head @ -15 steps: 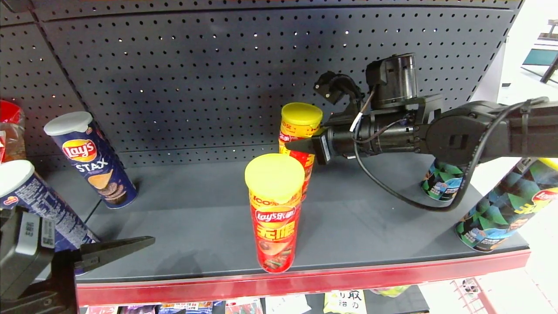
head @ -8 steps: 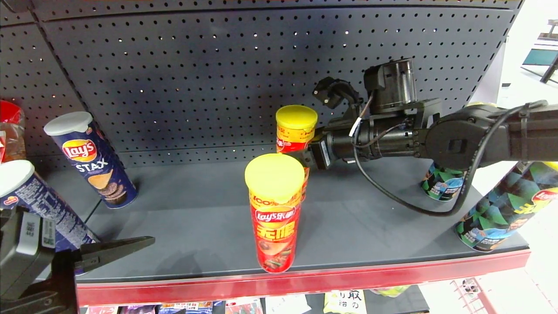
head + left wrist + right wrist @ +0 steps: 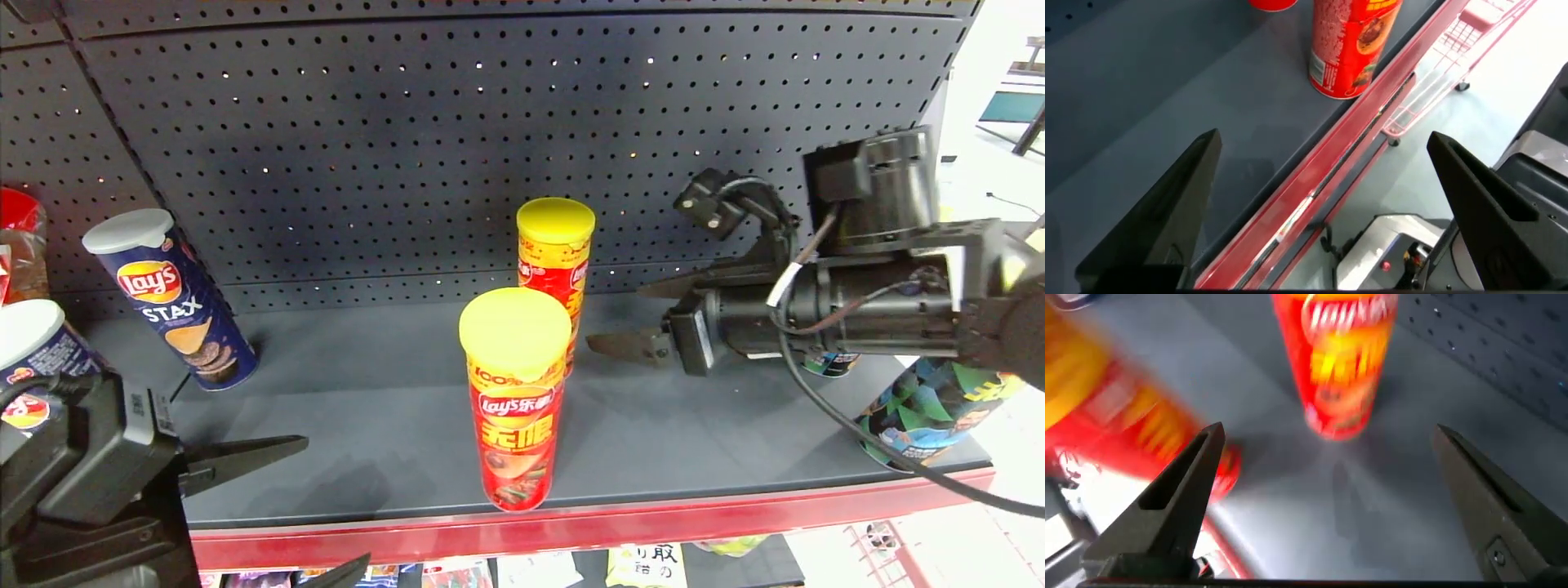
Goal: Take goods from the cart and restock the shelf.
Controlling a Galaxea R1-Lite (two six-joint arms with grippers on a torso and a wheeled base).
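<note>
Head view: right claw [image 3: 616, 316] spread wide and empty, lidded rear red can [image 3: 555, 269] upright on the shelf [image 3: 367, 392] just past its fingertips, not touching. The lidded front red can [image 3: 514, 400] stands beside the claw, nearer the shelf lip; contents of both are hidden. Left claw [image 3: 331, 502] is also spread and empty at the shelf lip, with a blue can [image 3: 167, 298] beyond it by the back panel and a patterned can [image 3: 931, 408] under the right claw's wrist. Versus 1 s ago: right claw has let go of the rear red can and backed off rightward, and left claw has barely moved.
</note>
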